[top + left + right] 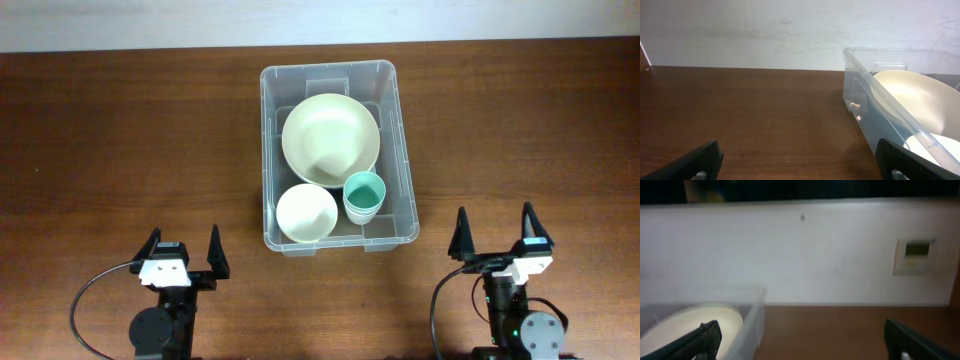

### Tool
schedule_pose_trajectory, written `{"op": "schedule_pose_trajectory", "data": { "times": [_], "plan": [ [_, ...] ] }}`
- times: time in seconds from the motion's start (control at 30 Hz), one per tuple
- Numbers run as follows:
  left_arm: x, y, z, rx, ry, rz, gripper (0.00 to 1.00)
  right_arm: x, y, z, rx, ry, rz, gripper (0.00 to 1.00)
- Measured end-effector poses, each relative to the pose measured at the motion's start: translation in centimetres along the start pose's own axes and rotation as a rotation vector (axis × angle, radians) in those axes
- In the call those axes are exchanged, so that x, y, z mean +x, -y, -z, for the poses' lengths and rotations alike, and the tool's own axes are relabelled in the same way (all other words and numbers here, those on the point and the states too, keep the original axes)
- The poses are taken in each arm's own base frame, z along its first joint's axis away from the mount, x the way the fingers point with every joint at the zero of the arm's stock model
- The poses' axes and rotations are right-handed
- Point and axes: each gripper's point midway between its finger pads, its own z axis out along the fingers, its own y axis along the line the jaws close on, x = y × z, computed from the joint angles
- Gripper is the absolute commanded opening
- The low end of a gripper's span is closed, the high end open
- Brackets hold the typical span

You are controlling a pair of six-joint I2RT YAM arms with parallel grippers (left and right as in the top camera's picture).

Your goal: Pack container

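The clear plastic container (272,150) stands at the table's centre. Inside it are a large cream bowl (330,140), a smaller white bowl (306,213) and a teal cup (363,196). My left gripper (184,250) is open and empty near the front edge, left of the container. My right gripper (497,234) is open and empty near the front edge, right of the container. In the left wrist view (797,162) the container (865,90) is at the right with the cream bowl (920,100). In the right wrist view (802,340) the container wall (752,325) is at the left.
The brown wooden table (120,150) runs to a white wall at the back. A wall panel (912,256) shows in the right wrist view. Black cables loop beside both arm bases at the front edge.
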Motion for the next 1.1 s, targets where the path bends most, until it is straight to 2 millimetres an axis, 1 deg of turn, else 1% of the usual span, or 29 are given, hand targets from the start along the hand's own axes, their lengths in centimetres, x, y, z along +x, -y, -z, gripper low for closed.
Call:
{"op": "schedule_pose_trajectory", "data": {
  "times": [0.3,0.4,1.1],
  "plan": [
    [0.0,0.0,0.0,0.000,0.000,0.000,1.00,4.8,0.1,0.5,0.006,-0.194,-0.014,0.99],
    [0.0,0.0,0.0,0.000,0.000,0.000,1.00,5.9,0.1,0.7,0.008,-0.239,-0.018,0.99],
    [0.0,0.0,0.0,0.000,0.000,0.000,1.00,5.9,0.1,0.7,0.008,-0.240,-0.018,0.99]
  ]
}}
